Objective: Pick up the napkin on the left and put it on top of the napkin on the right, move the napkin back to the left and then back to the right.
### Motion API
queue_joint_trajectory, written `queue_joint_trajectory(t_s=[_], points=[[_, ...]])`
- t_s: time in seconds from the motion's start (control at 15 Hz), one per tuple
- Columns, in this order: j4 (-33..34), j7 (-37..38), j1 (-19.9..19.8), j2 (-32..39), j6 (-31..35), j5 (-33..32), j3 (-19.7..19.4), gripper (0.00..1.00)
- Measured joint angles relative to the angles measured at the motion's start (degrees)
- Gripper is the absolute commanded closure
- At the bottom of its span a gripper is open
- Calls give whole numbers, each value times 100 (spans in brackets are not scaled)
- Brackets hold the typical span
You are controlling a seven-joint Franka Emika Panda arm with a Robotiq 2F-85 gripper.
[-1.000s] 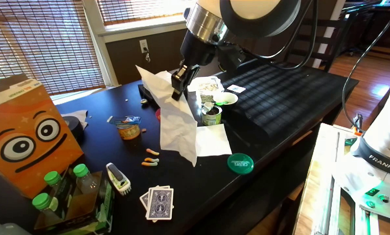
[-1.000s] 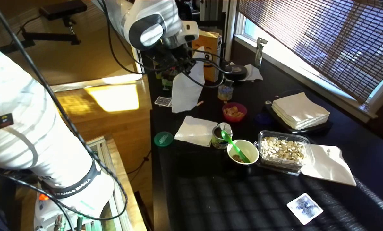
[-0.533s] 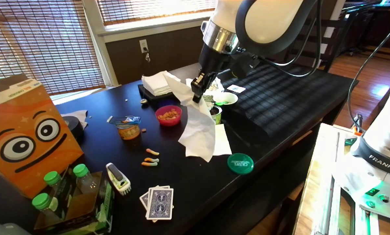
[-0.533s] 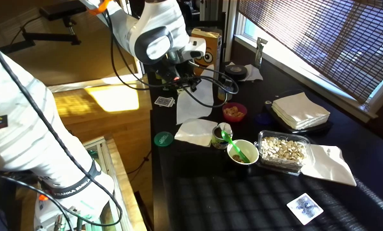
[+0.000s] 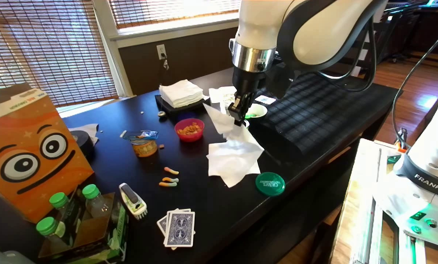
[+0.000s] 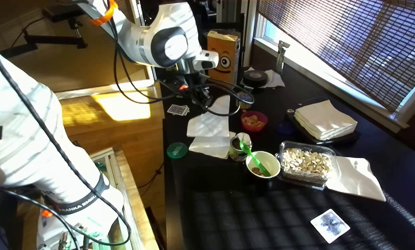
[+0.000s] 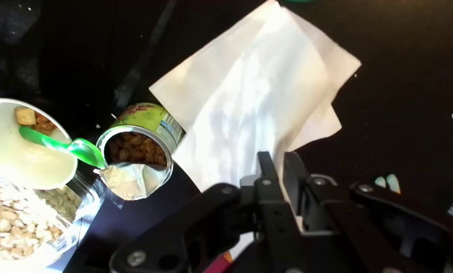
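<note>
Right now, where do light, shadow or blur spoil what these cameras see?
Wrist view: the upper napkin glares almost white, and the gripper looks dark and soft-edged; both exterior views: shadow bands stripe the black table; in an exterior view, sunlight glows yellow on the wooden floor.

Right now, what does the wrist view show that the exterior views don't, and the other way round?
Only the wrist view shows the barcode on the can and, clearly, the brown pieces inside it.
Only the exterior views show the orange box and the black roll.
All share the gripper, the upper napkin overlapping the lower napkin, and the white cup.
</note>
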Motion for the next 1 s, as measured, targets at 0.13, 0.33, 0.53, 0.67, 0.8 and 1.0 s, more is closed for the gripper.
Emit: queue_joint_trajectory(t_s=[0.13,0.33,0.53,0.67,0.8,1.0], points=[[108,89,72,1,-415,-55,97,39],[306,104,248,1,-835,-55,172,19],[487,104,489,4,-891,1,183,1],[612,101,669,34,-819,118,197,0],[750,101,834,139,-667,179,253,0],[1008,93,982,505,-267,152,379,0]])
